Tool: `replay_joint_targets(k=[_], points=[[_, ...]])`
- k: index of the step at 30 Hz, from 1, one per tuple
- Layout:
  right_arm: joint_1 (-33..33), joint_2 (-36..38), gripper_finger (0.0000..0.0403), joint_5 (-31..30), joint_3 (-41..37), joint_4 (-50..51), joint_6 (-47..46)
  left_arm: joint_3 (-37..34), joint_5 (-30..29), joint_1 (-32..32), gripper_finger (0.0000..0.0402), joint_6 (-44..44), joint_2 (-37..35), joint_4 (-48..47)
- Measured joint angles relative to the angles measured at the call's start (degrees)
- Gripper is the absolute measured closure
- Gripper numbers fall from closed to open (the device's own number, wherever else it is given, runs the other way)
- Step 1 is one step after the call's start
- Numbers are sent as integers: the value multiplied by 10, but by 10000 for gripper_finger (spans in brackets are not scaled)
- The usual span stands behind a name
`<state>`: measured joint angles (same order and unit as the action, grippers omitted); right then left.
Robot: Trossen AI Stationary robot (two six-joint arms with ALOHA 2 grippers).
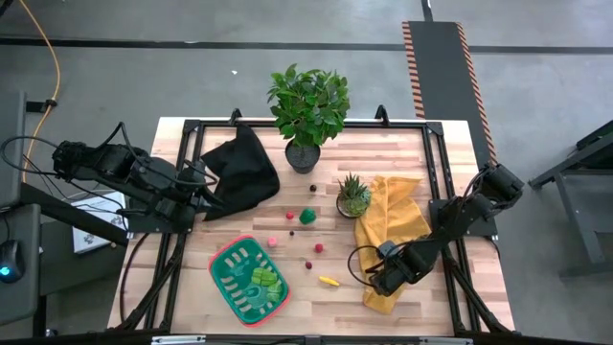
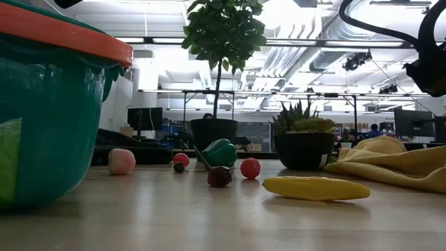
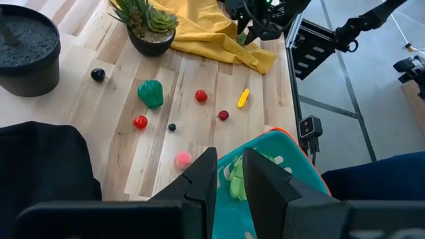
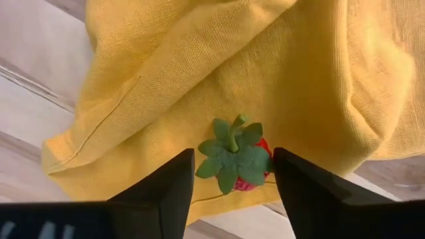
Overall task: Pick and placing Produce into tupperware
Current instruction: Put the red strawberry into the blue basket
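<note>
Produce scattered mid-frame in high view on wooden slat surface [image 1: 402, 287]: small toy strawberry, red with green leafy cap [image 4: 238, 159], lying on crumpled yellow cloth [image 1: 388, 230], right of centre. Other pieces bare on wood: yellow banana-shaped toy [image 1: 329, 281], green pepper-like toy [image 1: 307, 217], small red ball [image 1: 318, 248], dark red ball [image 1: 308, 263], pink piece [image 1: 272, 241]. Green shallow plastic tupperware with red rim [image 1: 216, 259] lower centre-left, green item already inside.

Right gripper [image 4: 232, 174] low over cloth, lower right of high view, fingers apart, straddling strawberry, not visibly touching it. Judged step: closing on strawberry.

Left gripper [image 3: 229, 174] parked at left side of surface near black cloth [image 1: 239, 168], fingers close together with narrow gap, nothing held.

Handling, judged: strawberry light, rigid or slightly rubbery, rounded so prone to rolling or squirting out; leafy cap likely soft, poor grip point. Best hold across red body below cap. Risk: pinching cloth fold along with toy, dragging cloth up.

Small spiky potted plant [image 1: 352, 195] and large leafy potted plant [image 1: 308, 105] upper centre, not involved.
</note>
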<state>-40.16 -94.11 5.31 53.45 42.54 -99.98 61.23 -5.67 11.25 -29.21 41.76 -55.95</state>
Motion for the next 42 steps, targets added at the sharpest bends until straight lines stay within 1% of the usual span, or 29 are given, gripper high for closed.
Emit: replay_joint_targets(k=[5, 9, 24, 28, 36, 42], points=[[0, 0, 236, 6, 0, -2, 2, 0, 0, 0, 339, 0, 0, 0], [0, 0, 246, 6, 0, -8, 15, 0, 0, 0, 339, -1, 0, 0], [0, 0, 246, 5, 0, -7, 28, 0, 0, 0, 339, -8, 0, 0], [0, 0, 246, -6, 0, -19, 39, 0, 0, 0, 339, -11, 0, 0], [0, 0, 246, -8, 0, -20, 41, 0, 0, 0, 339, -12, 0, 0], [0, 0, 232, -8, 0, -20, 41, 0, 0, 0, 339, -11, 0, 0]])
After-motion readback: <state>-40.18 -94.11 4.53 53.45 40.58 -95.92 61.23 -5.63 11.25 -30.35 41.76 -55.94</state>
